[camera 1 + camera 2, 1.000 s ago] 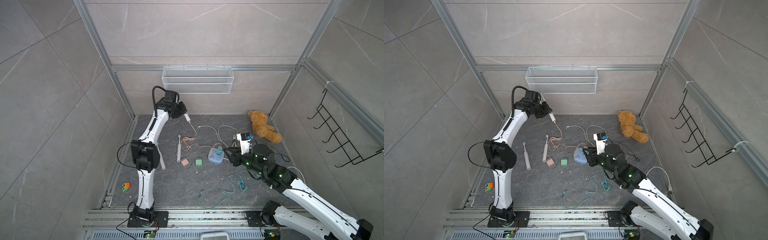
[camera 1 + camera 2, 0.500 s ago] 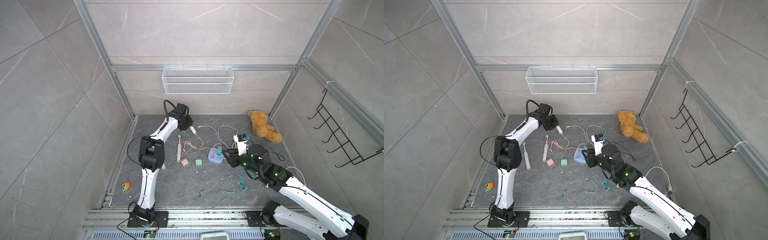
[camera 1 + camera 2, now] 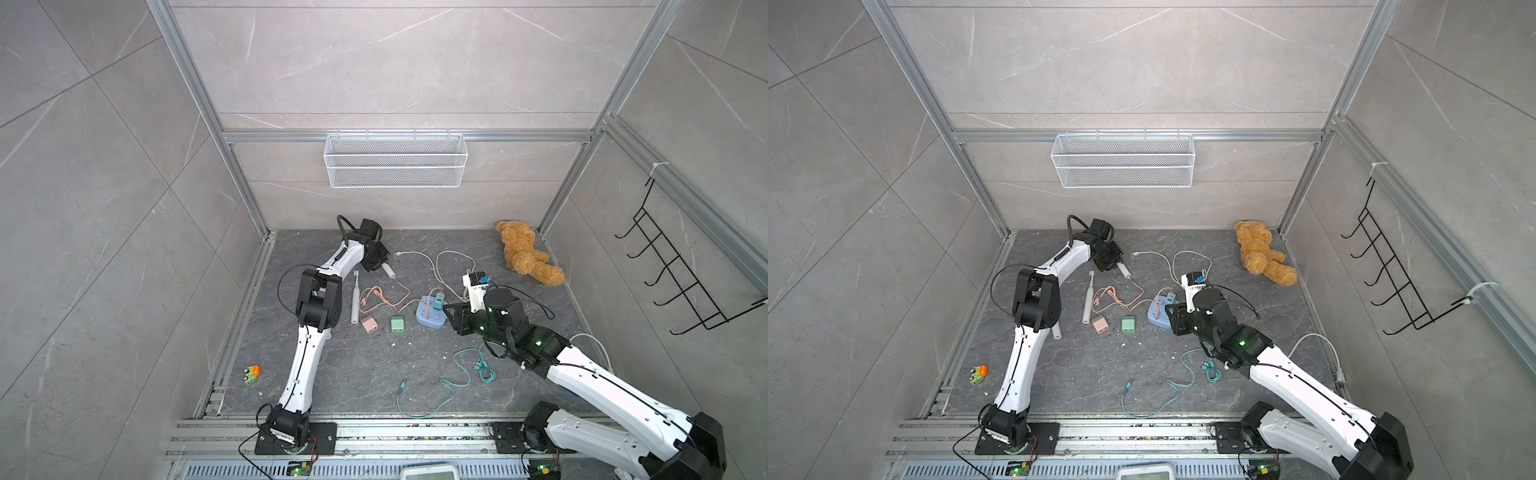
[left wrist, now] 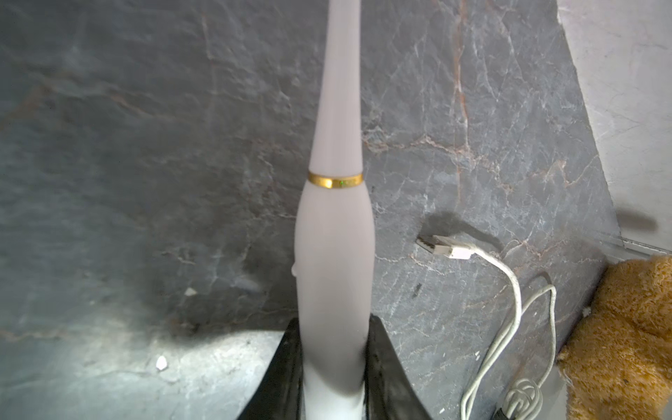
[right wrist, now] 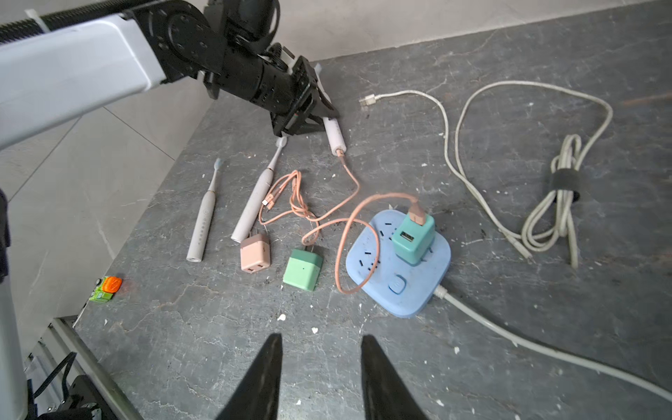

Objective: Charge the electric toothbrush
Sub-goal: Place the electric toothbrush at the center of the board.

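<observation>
The left hand [image 3: 377,261] is closed on the body of a white toothbrush [image 5: 334,134], back and to the left of the blue power strip [image 5: 400,291], close to the back wall. In the left wrist view the fingers [image 4: 287,367] pinch the thick part below the gold ring [image 4: 335,180]. The neck points away from the power strip, and the base points toward it. The toothbrush sits low over the worktop [image 5: 454,363]; whether its base touches the stone I cannot tell.

A pink cable [image 5: 351,182] is plugged into that base. It loops across to a teal plug [image 5: 412,236] standing upright in the power strip.

The right hand [image 5: 320,340] hangs just in front of the power strip, part-way open and holding nothing. Bare stone lies between its tips and the strip's front edge.

Left of the power strip the room is tight. A green plug [image 5: 303,269] and a pink plug [image 5: 255,252] lie close by, and beyond them are two more toothbrushes [image 5: 256,196] [image 5: 203,218], flat and apart. A small toy car [image 5: 105,289] sits farther left, near the worktop's edge.

Behind and to the right of the power strip a white cable [image 5: 447,145] sprawls, with its plug end free near the left hand. A teddy bear [image 3: 525,257] fills the back right corner. In front of the power strip, toward the front rail, a teal cable [image 3: 457,374] lies in loose curves.
</observation>
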### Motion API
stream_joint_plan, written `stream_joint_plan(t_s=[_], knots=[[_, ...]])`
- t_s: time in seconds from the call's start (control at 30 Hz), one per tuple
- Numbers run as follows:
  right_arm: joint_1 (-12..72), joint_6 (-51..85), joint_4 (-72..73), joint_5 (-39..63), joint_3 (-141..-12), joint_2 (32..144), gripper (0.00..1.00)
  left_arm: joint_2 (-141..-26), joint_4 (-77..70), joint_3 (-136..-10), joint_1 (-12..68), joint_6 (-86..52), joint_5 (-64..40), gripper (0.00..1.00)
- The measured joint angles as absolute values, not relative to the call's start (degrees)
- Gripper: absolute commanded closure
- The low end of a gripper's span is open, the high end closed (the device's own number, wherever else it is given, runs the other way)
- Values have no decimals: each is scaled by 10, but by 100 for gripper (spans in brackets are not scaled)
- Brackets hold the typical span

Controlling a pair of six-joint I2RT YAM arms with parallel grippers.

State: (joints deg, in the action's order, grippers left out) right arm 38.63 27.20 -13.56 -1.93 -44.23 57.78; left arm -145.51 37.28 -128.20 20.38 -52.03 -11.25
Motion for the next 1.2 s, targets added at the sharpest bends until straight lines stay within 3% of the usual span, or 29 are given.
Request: stream_joint_plan(t_s=[0.4,0.5,0.53,0.57,0.6,0.67,0.8,1.2], knots=[[386,261,-209,-77,-530,654,53,-1459,414,-1305,206,-508,-122,54],[383,247,-223,-95,-576,693,49,-1458,422,-1316,206,-501,-122,35],[381,240,-225,-98,-592,708,49,-1458,425,-1319,206,-497,-122,23],[378,233,-227,-100,-608,722,49,-1458,430,-1322,206,-496,-122,20],[376,225,-231,-102,-631,742,48,-1456,437,-1325,206,-493,-122,8],[372,206,-233,-107,-684,789,47,-1448,452,-1330,206,-487,-120,1],[363,136,-204,-107,-784,899,46,-1385,472,-1313,206,-474,-102,1],[320,-133,-241,-46,-1131,1262,45,-1014,385,-1009,203,-486,-36,1]])
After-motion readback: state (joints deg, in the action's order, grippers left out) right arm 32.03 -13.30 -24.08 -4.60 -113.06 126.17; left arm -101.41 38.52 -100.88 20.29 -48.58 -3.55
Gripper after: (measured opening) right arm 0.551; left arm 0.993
